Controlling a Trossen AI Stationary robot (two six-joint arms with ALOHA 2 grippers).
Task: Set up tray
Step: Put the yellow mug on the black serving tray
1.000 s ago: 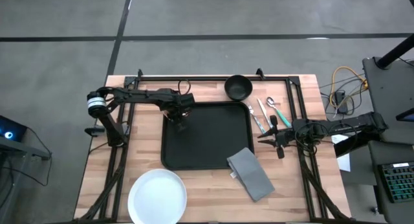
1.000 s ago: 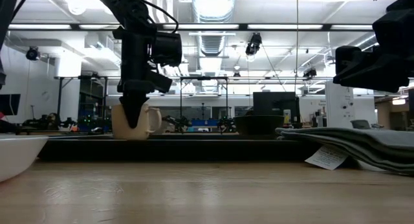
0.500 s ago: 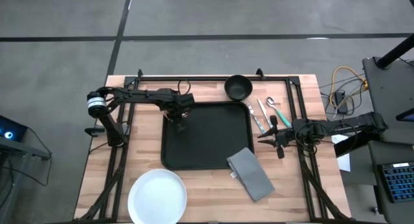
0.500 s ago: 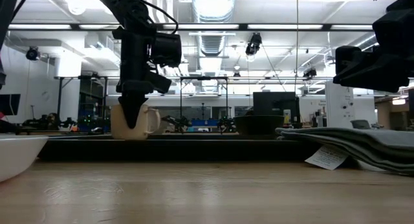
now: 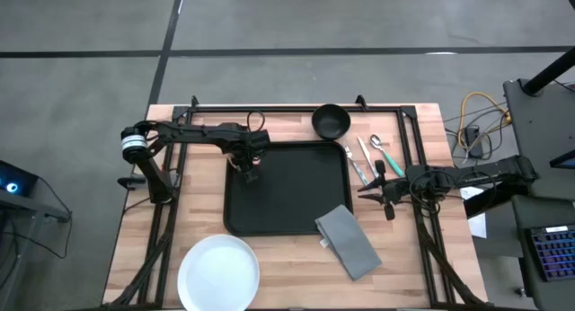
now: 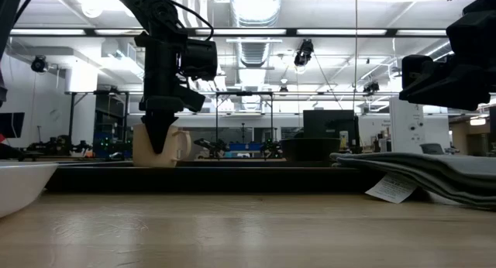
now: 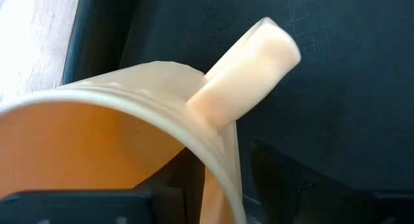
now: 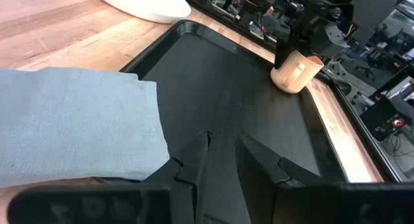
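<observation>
The black tray (image 5: 296, 199) lies in the middle of the table. A cream mug (image 8: 296, 72) stands upright on its base in the tray's far left corner, its handle (image 7: 246, 75) out to the side. My left gripper (image 6: 159, 140) points straight down over the mug's rim and is open. One finger is inside the mug and one outside, on either side of the wall (image 7: 220, 172). My right gripper (image 5: 363, 192) waits at the tray's right edge, slightly open, with nothing between its fingers (image 8: 194, 162).
A white plate (image 5: 218, 272) sits at the near left and a grey folded napkin (image 5: 349, 242) overlaps the tray's near right corner. A black bowl (image 5: 331, 121) stands beyond the tray. Cutlery (image 5: 368, 156) lies to the tray's right.
My left gripper has kept its place over the mug and its fingers have parted from the mug's wall. The mug stays standing in the tray's far left corner.
</observation>
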